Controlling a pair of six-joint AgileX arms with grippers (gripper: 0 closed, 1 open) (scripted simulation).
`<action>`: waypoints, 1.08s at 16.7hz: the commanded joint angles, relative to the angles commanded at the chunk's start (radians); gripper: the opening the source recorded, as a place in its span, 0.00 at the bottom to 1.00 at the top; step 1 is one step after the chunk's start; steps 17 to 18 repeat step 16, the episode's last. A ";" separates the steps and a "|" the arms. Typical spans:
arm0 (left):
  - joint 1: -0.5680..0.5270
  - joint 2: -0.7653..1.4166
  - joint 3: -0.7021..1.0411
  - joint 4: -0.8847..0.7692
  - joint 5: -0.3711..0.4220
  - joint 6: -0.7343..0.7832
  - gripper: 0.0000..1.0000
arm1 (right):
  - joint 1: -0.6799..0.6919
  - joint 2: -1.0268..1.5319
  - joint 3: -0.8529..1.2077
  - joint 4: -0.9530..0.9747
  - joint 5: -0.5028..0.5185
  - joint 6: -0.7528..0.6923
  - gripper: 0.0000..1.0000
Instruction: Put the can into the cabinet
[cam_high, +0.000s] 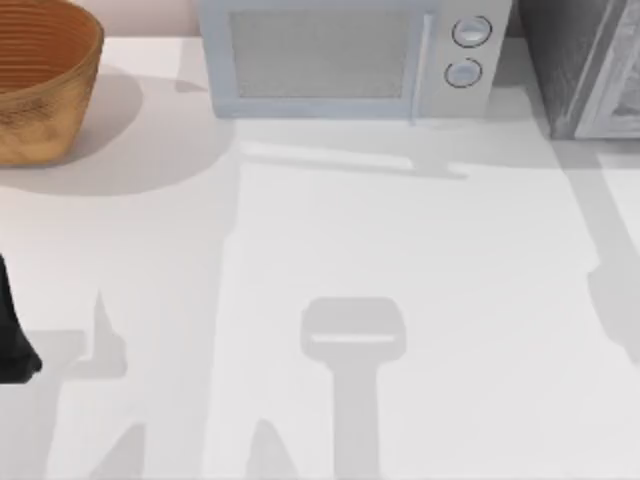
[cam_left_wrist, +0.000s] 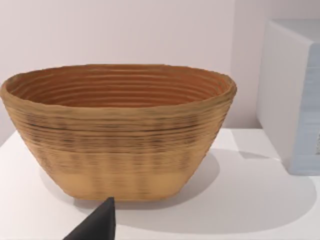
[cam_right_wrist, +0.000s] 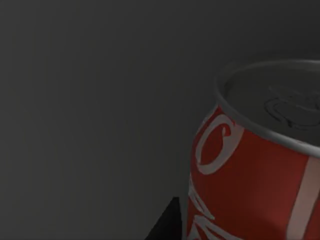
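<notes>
Currently the can (cam_right_wrist: 255, 170) sits close before the right wrist camera against dark grey surroundings, apparently inside the cabinet (cam_high: 580, 65); right pincer state cannot be told. Release and withdrawal remain. Left arm idles beside the wicker basket (cam_high: 40, 85).

My left arm's black link (cam_high: 14, 335) sits at the table's left edge. A woven tan basket (cam_high: 45, 85) stands far left, a pale two-knob microwave (cam_high: 350, 55) centre back, the dark grey speckled cabinet (cam_high: 585, 60) far right on the white table (cam_high: 400, 230).
</notes>
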 joint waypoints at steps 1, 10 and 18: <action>0.000 0.000 0.000 0.000 0.000 0.000 1.00 | 0.000 0.000 0.000 0.000 0.000 0.000 0.30; 0.000 0.000 0.000 0.000 0.000 0.000 1.00 | 0.000 0.000 0.000 0.000 0.000 0.000 0.98; 0.000 0.000 0.000 0.000 0.000 0.000 1.00 | 0.000 0.000 0.000 0.000 0.000 0.000 1.00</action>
